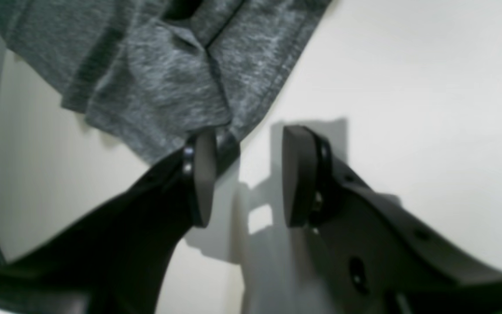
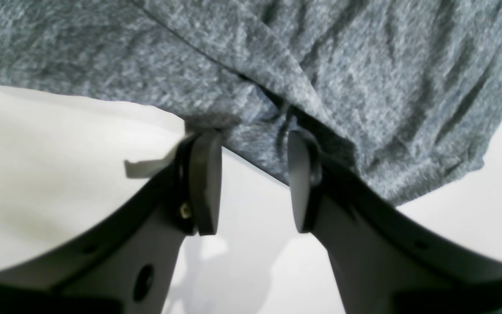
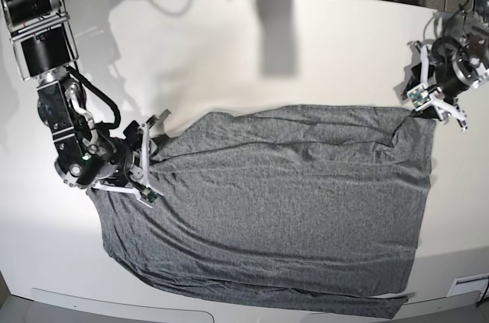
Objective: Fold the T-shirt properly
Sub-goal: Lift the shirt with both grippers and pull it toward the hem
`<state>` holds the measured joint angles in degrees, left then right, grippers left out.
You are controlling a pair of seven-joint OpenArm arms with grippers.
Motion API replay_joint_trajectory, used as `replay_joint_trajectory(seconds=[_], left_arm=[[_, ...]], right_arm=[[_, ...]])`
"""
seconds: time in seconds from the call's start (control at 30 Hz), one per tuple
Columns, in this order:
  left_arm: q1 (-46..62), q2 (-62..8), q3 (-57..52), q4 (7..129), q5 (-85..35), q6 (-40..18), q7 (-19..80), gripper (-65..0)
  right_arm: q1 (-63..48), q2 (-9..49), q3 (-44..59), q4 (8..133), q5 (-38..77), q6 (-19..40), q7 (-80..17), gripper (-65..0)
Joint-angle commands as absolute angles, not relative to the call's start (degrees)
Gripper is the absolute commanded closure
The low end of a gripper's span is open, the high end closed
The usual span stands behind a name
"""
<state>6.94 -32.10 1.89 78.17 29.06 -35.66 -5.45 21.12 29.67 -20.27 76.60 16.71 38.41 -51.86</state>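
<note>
Where the T-shirt is spread across the near half of the white desk, bare surface is left along the whole far side, with a narrower strip on each flank. The shirt's near hem is seen close to the desk's front edge, one corner almost at the lip. Cables are bunched beyond the far edge.

The right claw is placed at the shirt's side edge, jaws apart; the pad tips hover above the cloth edge, and bare desk is visible between the pads, so nothing is clamped. In the base view this claw is seen on the left, with part of the arm over the fabric.

The left claw is held at the shirt's far corner on the other side, jaws apart, with one pad above the hemmed edge and the other over bare desk. No grip is seen.

The fabric is heather-grey, thin, unprinted, with long diagonal wrinkles and a folded-over ridge along the far edge.
</note>
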Motion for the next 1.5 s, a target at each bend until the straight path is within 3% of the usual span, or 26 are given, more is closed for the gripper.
replay_joint_trajectory(seconds=[0.0, 0.1, 0.33, 0.4, 0.5, 0.9, 1.07, 1.23, 1.47], left_arm=[[5.1, -33.1, 3.3, 77.5, 30.5, -34.0, -5.4, -24.3], [1.9, -33.1, 7.7, 74.3, 33.1, -30.9, -2.5, -24.3], [-0.8, -33.4, 9.5, 71.6, 33.0, -30.9, -0.9, -23.7], [-0.8, -33.7, 9.5, 71.6, 33.0, -31.1, -0.8, -17.5], [-0.8, -33.8, 9.5, 71.7, 32.9, -32.0, 0.3, 0.0], [-0.8, -33.8, 9.5, 71.7, 26.8, -32.6, 2.3, 0.0], [-0.8, -33.8, 9.5, 71.7, 26.7, -32.6, 2.4, 0.0], [-0.8, -33.8, 9.5, 71.7, 26.7, -32.6, 2.4, 0.0], [-0.8, -33.8, 9.5, 71.7, 26.7, -32.6, 2.4, 0.0]], right_arm=[[22.7, 30.3, -19.7, 77.6, 17.0, 38.6, -51.9, -25.1], [22.7, 30.3, -19.7, 77.6, 17.0, 38.6, -53.0, -25.1], [22.7, 30.3, -19.7, 77.6, 17.0, 38.6, -53.7, -25.1], [22.7, 30.3, -19.7, 77.6, 17.0, 38.6, -54.0, -25.1], [22.7, 30.3, -19.7, 77.6, 17.0, 38.6, -54.5, -25.1], [22.6, 30.3, -19.7, 84.5, 27.2, 40.0, -65.6, -25.2], [22.7, 30.3, -19.9, 79.9, 27.2, 40.0, -63.8, -26.0], [22.7, 30.3, -19.9, 72.9, 25.8, 40.0, -58.9, -39.5], [22.9, 30.3, -21.4, 72.4, 15.5, 40.0, -49.6, -39.6]])
